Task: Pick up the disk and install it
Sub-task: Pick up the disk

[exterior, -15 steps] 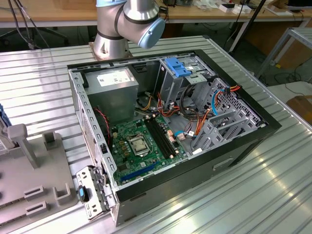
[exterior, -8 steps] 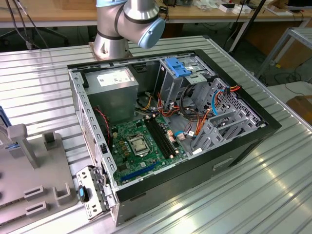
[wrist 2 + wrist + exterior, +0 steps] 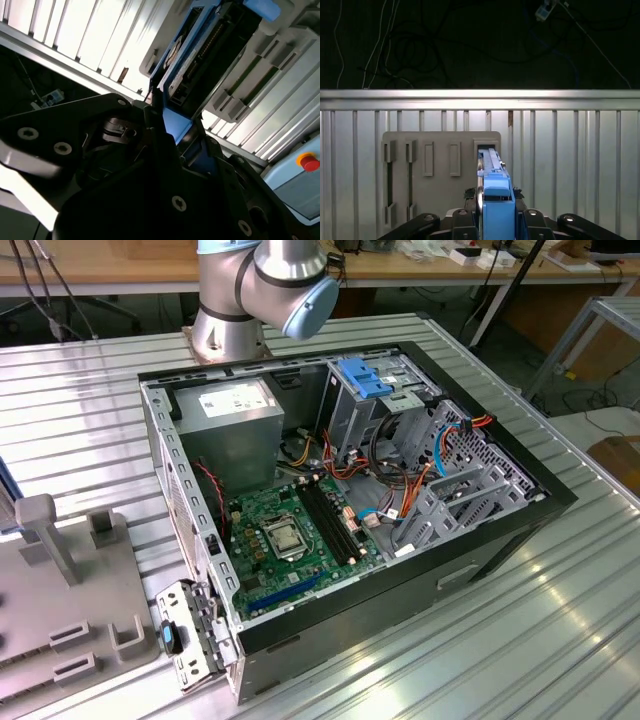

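Disk (image 3: 492,172) is edge-on in the first wrist view, blue bracket toward the camera, pinched between the black fingers (image 3: 469,200) of the gripper (image 3: 496,200). Its far end reaches the end slot of a grey holder (image 3: 440,155) lying on the ribbed metal tabletop (image 3: 570,150). Can't tell if the disk is seated in that slot or just clear of it.

In the second wrist view the disk shows part of its label face and a dark connector edge. The fingers clamp the bracket's sides and the grey holder is just beyond. A light-blue box with a red button (image 3: 309,162) is near the tabletop's edge.

In the exterior view the arm (image 3: 262,290) rises at the far side and an open computer case (image 3: 480,560) sits mid-tabletop. Inside are a green motherboard (image 3: 290,540), a grey power-supply box (image 3: 235,415) at far left, and a metal bay with blue tabs (image 3: 365,380) to its right. The grey holder is at the exterior view's left, apart from the case.
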`<state>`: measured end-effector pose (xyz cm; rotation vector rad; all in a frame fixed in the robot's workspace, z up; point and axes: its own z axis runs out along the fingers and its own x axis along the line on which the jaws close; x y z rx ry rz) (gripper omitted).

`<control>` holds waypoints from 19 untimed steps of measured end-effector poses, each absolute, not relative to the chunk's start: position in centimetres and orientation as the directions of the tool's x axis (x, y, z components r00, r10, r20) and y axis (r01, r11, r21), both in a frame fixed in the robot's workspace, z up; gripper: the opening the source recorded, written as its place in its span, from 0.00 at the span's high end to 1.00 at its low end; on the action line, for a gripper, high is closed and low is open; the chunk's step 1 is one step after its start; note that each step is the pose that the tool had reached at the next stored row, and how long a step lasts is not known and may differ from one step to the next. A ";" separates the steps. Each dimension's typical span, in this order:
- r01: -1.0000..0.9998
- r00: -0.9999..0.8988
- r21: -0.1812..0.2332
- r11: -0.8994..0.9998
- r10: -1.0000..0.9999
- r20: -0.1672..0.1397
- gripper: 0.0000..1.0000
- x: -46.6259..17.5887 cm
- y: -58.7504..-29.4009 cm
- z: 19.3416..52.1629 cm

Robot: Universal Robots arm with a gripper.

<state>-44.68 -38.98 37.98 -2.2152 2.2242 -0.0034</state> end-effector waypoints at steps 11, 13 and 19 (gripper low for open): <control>-1.000 -0.004 -0.004 0.004 -1.000 0.000 0.63 -44.7 -39.0 42.0; -1.000 -0.004 -0.004 0.004 -1.000 0.000 0.63 -44.7 -39.0 43.1; -1.000 -0.004 -0.004 0.004 -1.000 0.000 0.63 -44.7 -39.0 45.3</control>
